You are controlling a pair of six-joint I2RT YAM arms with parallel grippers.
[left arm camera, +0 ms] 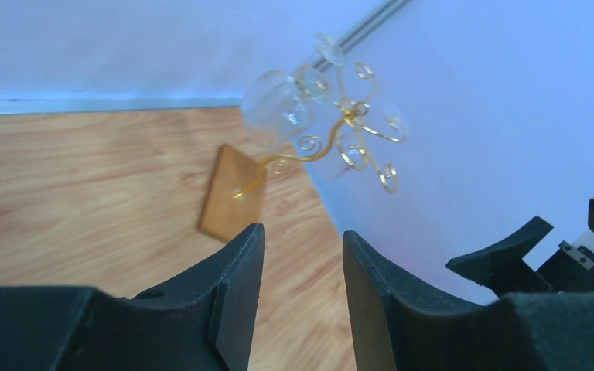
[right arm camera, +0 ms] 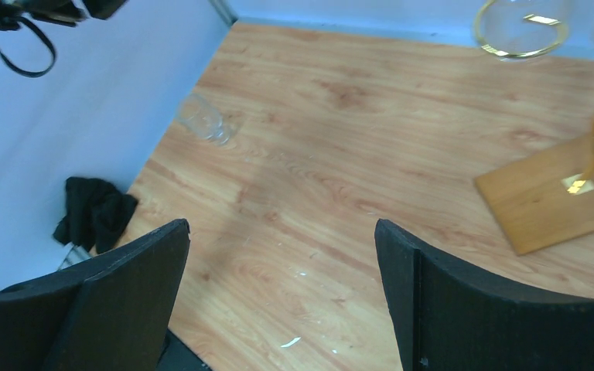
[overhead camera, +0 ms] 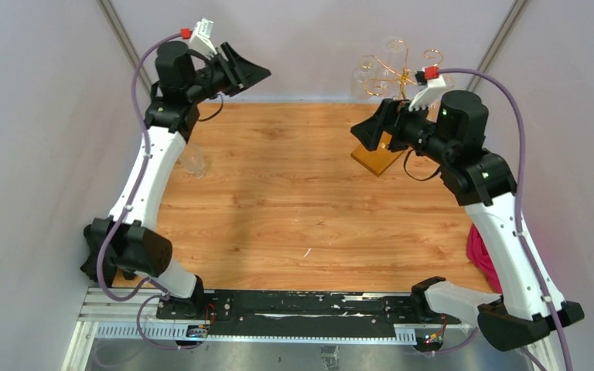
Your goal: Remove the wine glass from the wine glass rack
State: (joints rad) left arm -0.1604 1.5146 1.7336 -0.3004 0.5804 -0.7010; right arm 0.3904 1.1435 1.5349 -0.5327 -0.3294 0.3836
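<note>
The wine glass rack (overhead camera: 393, 73) stands at the far right of the worktop (overhead camera: 294, 201). Its amber base (overhead camera: 377, 161) is just beside the right end effector (overhead camera: 365, 136), spread wide and empty. A wine glass (left arm camera: 275, 108) hangs from its curls. The left end effector (left arm camera: 302, 239), narrowly parted and empty, hovers far left, and a loose glass (overhead camera: 193, 161) lies below that arm.

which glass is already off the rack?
The glass on the left side of the table, well apart from the stand. The other glasses hang from the gold rack at the far right.
</note>
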